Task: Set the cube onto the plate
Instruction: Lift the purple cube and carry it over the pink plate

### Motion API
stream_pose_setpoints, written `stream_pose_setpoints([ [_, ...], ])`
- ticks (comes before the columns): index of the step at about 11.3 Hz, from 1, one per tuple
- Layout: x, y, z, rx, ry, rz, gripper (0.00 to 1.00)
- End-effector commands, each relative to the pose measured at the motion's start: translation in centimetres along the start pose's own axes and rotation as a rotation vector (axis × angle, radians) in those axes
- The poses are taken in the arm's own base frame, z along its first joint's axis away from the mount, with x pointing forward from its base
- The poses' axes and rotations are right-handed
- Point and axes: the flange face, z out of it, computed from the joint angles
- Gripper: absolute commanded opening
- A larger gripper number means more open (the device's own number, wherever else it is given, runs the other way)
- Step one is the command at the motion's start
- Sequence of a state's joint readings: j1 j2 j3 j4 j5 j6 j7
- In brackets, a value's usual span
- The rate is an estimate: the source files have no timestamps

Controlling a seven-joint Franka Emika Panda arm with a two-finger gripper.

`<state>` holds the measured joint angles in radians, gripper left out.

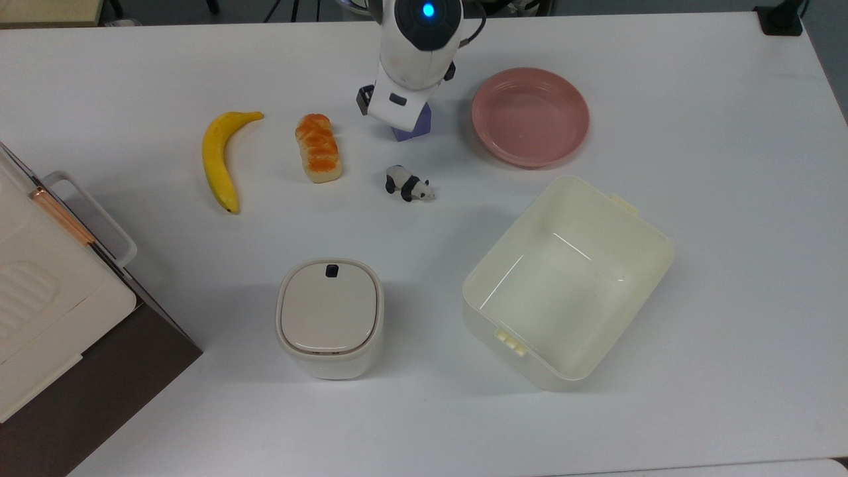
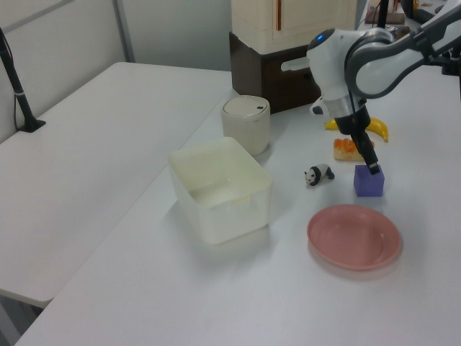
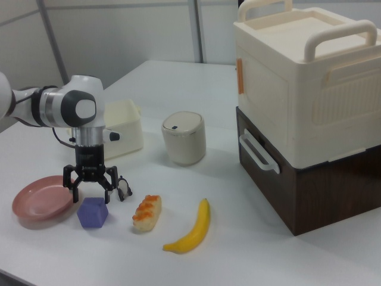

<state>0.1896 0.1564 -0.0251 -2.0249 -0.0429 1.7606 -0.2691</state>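
Top view: no readable writing or brand anywhere, just blue light glowing on arm's top. Arm points down at a tilt over cube [image 1: 416,126], hiding most of it; cube sits on table [image 1: 695,278], near plate [image 1: 530,116] but apart, on top view's left of it. Bread [image 1: 318,147], banana [image 1: 221,159], panda [image 1: 409,183] nearby.

Left view: gripper [image 2: 372,170] right at cube's [image 2: 368,182] top edge, wrist tilted. Plate [image 2: 354,236] sits apart.

Right view: gripper [image 3: 98,189] fingers spread wide, hovering just above cube [image 3: 92,213], not pinching anything. Plate [image 3: 40,201] just beside.
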Motion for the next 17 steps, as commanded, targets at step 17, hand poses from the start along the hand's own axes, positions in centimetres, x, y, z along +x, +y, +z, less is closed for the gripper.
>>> stream_pose_setpoints([
  [17,4.3,-20.5,-3.3,-0.143,0.074,-0.167,0.59],
])
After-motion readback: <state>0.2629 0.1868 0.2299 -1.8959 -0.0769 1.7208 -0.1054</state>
